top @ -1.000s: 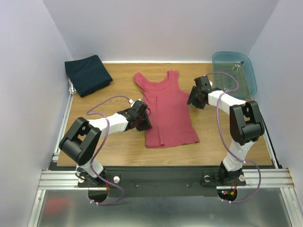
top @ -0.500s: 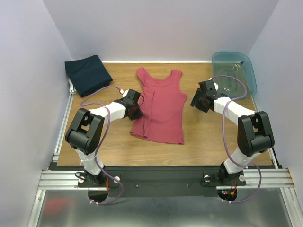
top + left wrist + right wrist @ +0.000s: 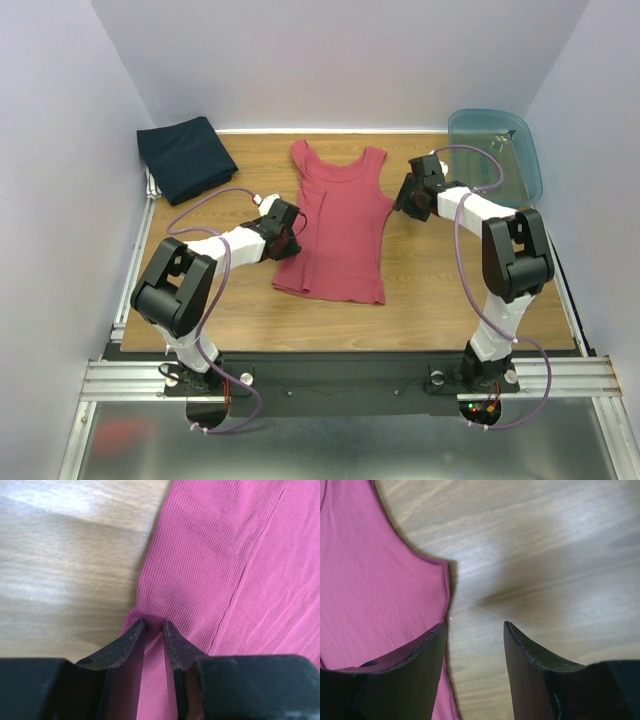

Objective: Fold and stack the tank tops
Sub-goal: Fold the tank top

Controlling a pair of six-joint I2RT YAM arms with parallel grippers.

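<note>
My left gripper [image 3: 288, 226] is all but closed. Its two dark fingers [image 3: 125, 655] pinch a small raised ridge of the red tank top [image 3: 340, 225] between their tips, right at the cloth's side edge where it meets the wooden table [image 3: 450, 280]. Only a thin slit shows between the tips, and ribbed red cloth fills it. That edge is the one on my left, about halfway down the top's length.

The red tank top lies in the middle of the table, straps toward the far wall and hem toward my bases. A long crease runs down it from the left strap toward the hem.

My right gripper [image 3: 403, 198] is about half open and has hold of nothing. It sits at the top's other side, just beside the edge under the armhole. In the wrist camera one finger [image 3: 415, 680] overlaps the very edge of the red cloth and the other is over bare wood, with wood showing in the gap between them. I cannot tell whether the tips touch the table.

The navy tank top [image 3: 185, 157] is a folded square at the far left corner, well apart from the red one. A blue plastic tub [image 3: 525, 150] stands at the far right corner, near my right arm
</note>
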